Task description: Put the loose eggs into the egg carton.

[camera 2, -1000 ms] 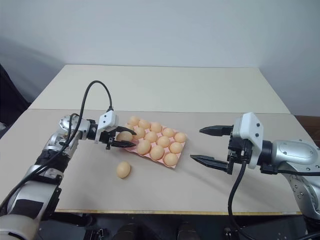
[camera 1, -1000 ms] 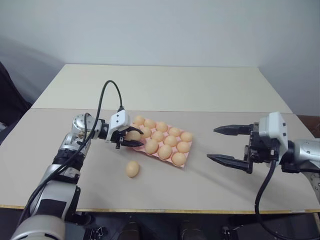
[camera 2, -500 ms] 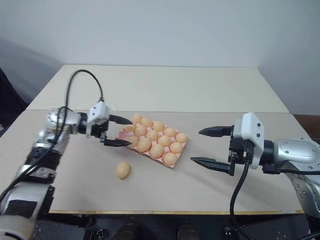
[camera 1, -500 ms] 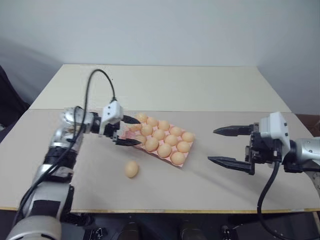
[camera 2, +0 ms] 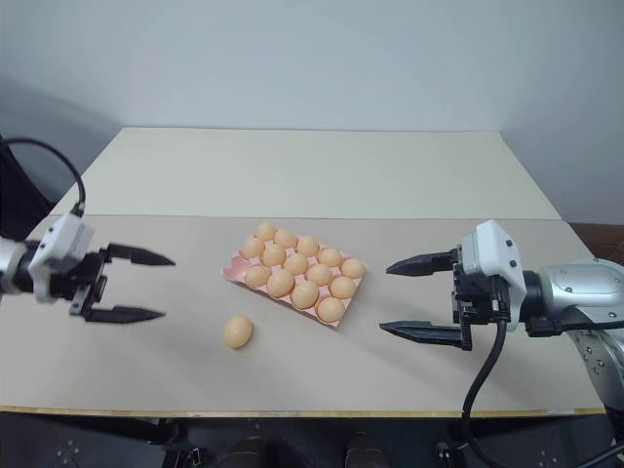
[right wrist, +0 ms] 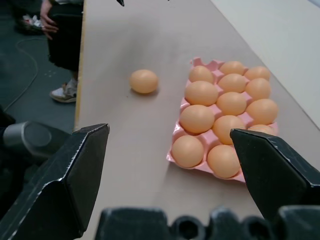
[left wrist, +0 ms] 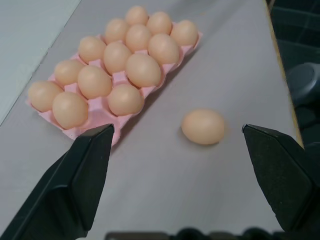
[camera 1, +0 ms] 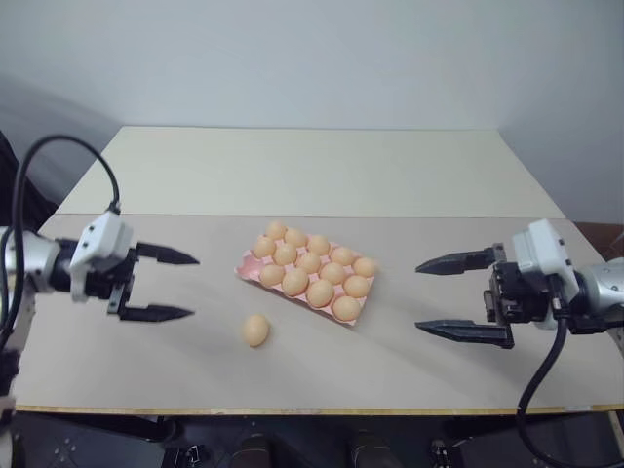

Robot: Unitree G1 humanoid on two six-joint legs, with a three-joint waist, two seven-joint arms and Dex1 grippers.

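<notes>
- Your left tool (camera 1: 164,285) hangs over the left part of the bench (camera 1: 409,175), fingers spread and empty, well clear of the egg carton (camera 1: 363,310); that likely leaves it a free line back to the egg outside the tray.
- One loose egg (camera 1: 256,330) lies on the bench just beside the carton's near long edge, apart from it and nearer your left tool than your right.
- It rests on its side, long axis roughly level and running partly toward the carton; which end is blunter you cannot tell.
- The carton sits skewed on the bench, long side running from near-right to far-left, with eggs upright in nearly all cups.
- Your right tool (camera 1: 463,295) waits spread wide and empty to the carton's right, pointing at it.
</notes>
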